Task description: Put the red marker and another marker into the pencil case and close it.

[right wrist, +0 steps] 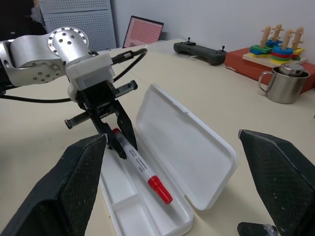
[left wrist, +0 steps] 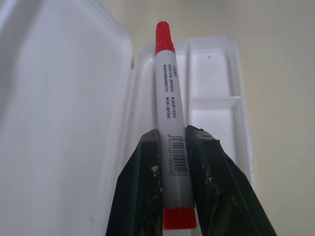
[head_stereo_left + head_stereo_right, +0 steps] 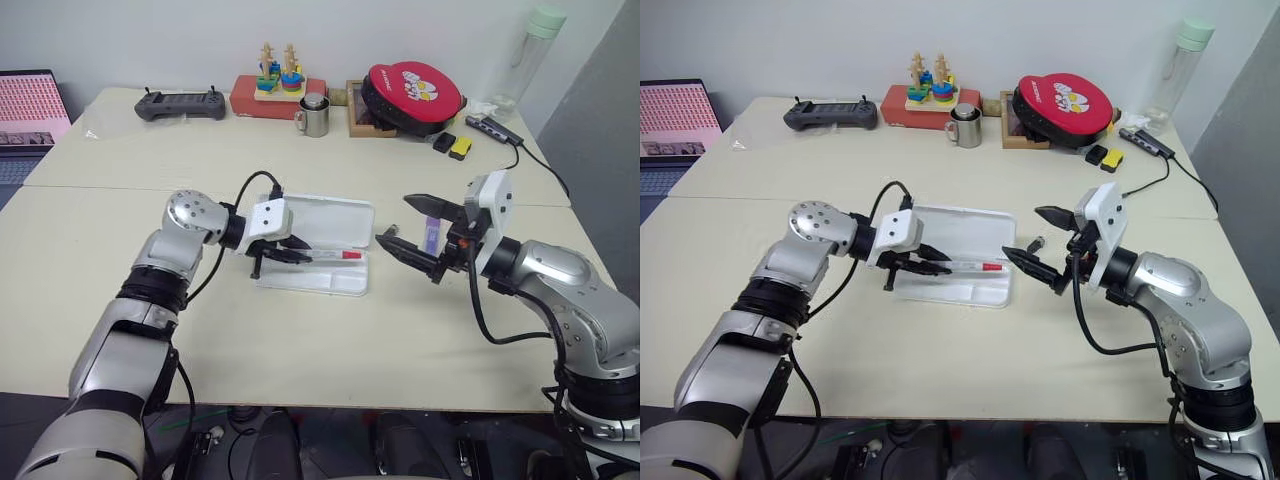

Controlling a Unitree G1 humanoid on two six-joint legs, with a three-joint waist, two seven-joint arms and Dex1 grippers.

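While clamped on the red marker (image 1: 140, 168), left gripper (image 3: 285, 252) angles down over the open pencil case (image 3: 330, 222) on the table (image 3: 400, 330); right gripper (image 3: 412, 235) held level beside it, jaws apart.

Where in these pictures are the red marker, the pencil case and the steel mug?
red marker (image 2: 169, 105), left wrist view, white barrel.
pencil case (image 1: 184, 137), right wrist view, open lid.
steel mug (image 3: 315, 117), left eye view, side wall.

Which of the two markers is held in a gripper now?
The red marker, slim with a white barrel, held by the left gripper over the open pencil case. The purple marker lies on the table.
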